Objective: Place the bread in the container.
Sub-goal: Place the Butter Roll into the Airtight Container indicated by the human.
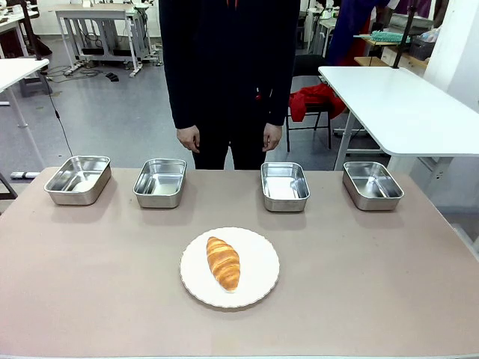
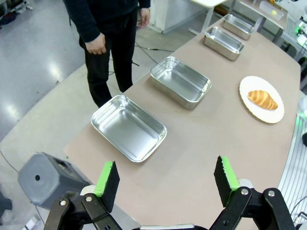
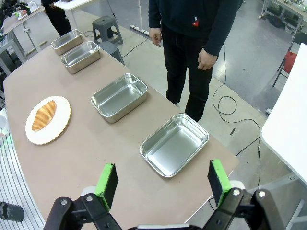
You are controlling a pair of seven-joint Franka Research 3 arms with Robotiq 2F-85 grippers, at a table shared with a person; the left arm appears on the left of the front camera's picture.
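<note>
The bread (image 1: 223, 262), a golden-brown croissant, lies on a round white plate (image 1: 258, 250) at the table's near middle; it also lies far off in the left wrist view as the bread (image 2: 262, 99) and in the right wrist view as the bread (image 3: 43, 115). Along the far edge stand several steel containers, all empty: far left (image 1: 78, 179), left of middle (image 1: 160, 182), right of middle (image 1: 284, 185), far right (image 1: 372, 185). My left gripper (image 2: 166, 182) hangs open high above the table's left end, nothing between its fingers. My right gripper (image 3: 163, 184) is open above the right end.
A person in dark clothes (image 1: 228, 75) stands at the far side, both hands hanging down. A grey stool (image 2: 45, 175) stands beside the table's left end. White tables (image 1: 397, 105) stand behind on the right.
</note>
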